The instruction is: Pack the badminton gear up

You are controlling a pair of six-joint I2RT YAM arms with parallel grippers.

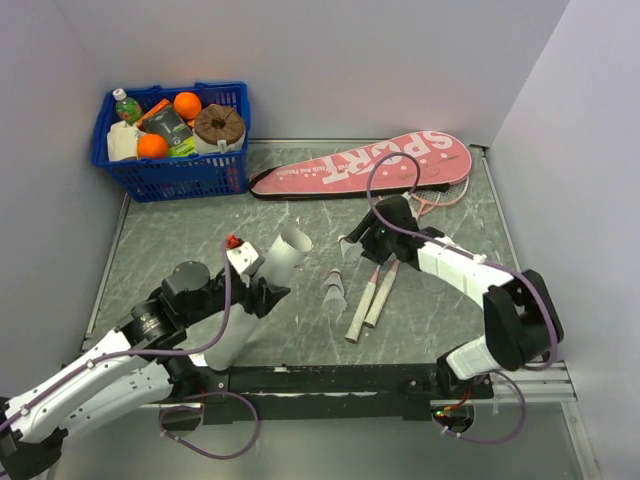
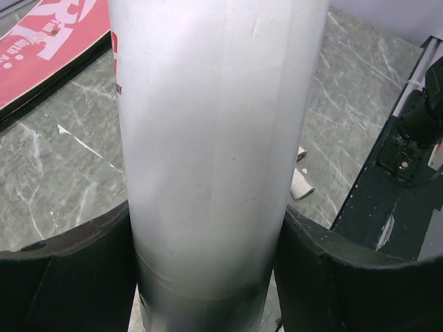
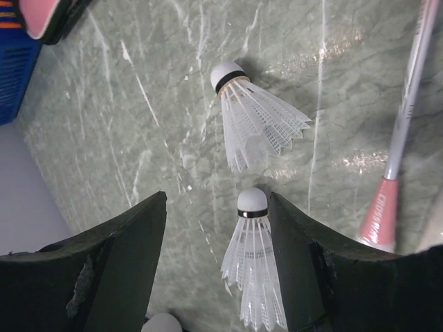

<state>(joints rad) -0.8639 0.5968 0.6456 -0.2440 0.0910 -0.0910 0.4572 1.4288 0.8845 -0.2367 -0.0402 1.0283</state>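
Observation:
My left gripper (image 1: 258,292) is shut on the long white tube (image 1: 268,280), which tilts up with its open end toward the pink "SPORT" case (image 1: 365,165). In the left wrist view the tube (image 2: 214,138) fills the gap between both black fingers (image 2: 69,277). My right gripper (image 3: 218,200) stands open low over the table. One white shuttlecock (image 3: 252,242) lies on the table below its jaws. A second shuttlecock (image 3: 256,121) lies just ahead. Part of my left arm or its tube shows at the bottom edge. Two rackets (image 1: 370,300) lie side by side, heads partly under the case.
A blue basket (image 1: 130,170) with oranges and bottles stands at the back left corner. A black rail (image 1: 330,378) runs along the near table edge between the arm bases. A racket shaft (image 3: 408,90) lies just right of my right gripper.

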